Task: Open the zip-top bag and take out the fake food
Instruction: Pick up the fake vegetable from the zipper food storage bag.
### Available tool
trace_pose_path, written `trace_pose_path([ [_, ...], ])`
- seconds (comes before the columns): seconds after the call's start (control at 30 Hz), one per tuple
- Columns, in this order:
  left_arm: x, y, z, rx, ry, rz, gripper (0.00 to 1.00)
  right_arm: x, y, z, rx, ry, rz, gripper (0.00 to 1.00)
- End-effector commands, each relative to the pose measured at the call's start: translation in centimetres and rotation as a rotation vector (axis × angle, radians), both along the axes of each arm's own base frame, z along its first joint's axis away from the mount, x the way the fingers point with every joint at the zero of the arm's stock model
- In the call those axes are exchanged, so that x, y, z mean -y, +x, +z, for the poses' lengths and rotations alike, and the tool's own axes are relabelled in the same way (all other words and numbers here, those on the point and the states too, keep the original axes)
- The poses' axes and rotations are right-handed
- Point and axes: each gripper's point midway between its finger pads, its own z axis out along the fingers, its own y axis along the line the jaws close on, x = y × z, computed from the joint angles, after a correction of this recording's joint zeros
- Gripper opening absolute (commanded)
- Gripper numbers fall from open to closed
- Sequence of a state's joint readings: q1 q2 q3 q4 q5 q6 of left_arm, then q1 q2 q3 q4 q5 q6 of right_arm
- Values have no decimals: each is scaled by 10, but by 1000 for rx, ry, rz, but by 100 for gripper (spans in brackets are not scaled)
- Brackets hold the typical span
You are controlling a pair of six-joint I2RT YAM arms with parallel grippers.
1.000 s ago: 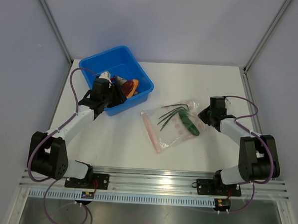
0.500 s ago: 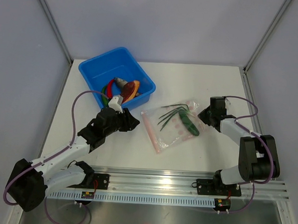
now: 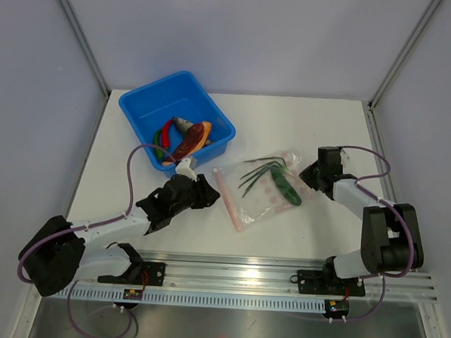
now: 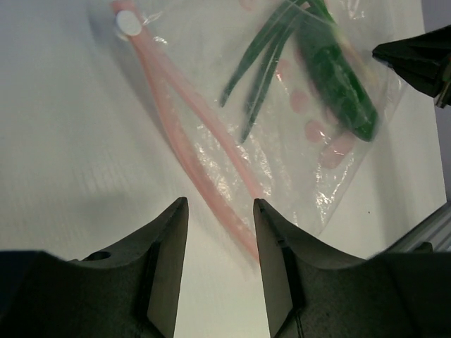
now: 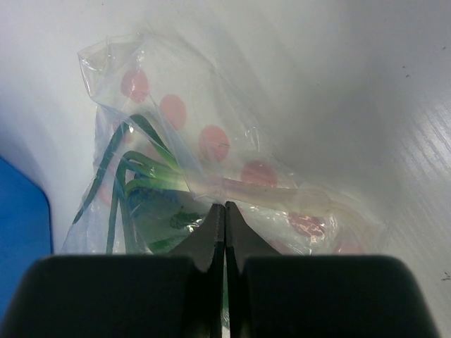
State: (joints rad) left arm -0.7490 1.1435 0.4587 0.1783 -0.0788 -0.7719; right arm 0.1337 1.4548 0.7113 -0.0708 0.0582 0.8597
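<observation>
The zip-top bag (image 3: pixel 264 188) lies flat on the table, its pinkish zip strip (image 3: pixel 227 199) on the left edge. A spring onion (image 3: pixel 259 171) and a green pepper (image 3: pixel 288 190) are inside it. My left gripper (image 3: pixel 207 192) is open and empty, low over the table just left of the zip strip (image 4: pixel 190 155), which runs up between its fingertips (image 4: pixel 182 211) in the left wrist view. My right gripper (image 3: pixel 307 175) is shut on the bag's right edge (image 5: pixel 211 155), with the spring onion just beyond the tips. A grey fish (image 3: pixel 181 123), a red chili (image 3: pixel 167 133) and an orange piece (image 3: pixel 199 136) lie in the blue tub.
The blue tub (image 3: pixel 150 94) stands at the back left, behind my left arm; its corner shows in the right wrist view (image 5: pixel 21 232). My right gripper (image 4: pixel 416 60) shows at the top right of the left wrist view. Frame posts stand at the back corners.
My left arm has swung from over the blue tub down and right to the bag's zip edge, with its jaws empty. The right arm and bag have not moved.
</observation>
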Motion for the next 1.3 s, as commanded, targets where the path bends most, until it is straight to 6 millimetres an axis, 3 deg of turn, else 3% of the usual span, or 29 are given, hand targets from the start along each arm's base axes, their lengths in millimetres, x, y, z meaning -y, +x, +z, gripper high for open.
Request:
trace_pose_path([
  [0.0,4,15,22,75,-121,101,45,-1,7,14,59,25,-6,0],
  [0.17,10,7,10,36,-181,108,44,-2,8,15,63,30,-8,0],
  [0.37,34,2,-8,-58,-210,55,40,-1,7,15,61,26,-11,0],
  [0.43,39,3,-13,-69,-205,47,34,-1,7,15,59,24,-9,0],
  [0.73,47,12,-14,-40,-210,45,29,0,7,13,55,20,-13,0],
  [0.83,54,10,-21,-63,-216,30,19,-1,7,10,50,27,-9,0],
  [0.97,66,1,-35,-119,-225,29,14,-2,6,11,49,29,-5,0],
  [1.17,86,-8,-38,-130,-254,19,15,-5,5,15,62,46,6,0],
  [1.27,98,-5,-36,-132,-291,16,24,-6,4,15,65,54,9,0],
])
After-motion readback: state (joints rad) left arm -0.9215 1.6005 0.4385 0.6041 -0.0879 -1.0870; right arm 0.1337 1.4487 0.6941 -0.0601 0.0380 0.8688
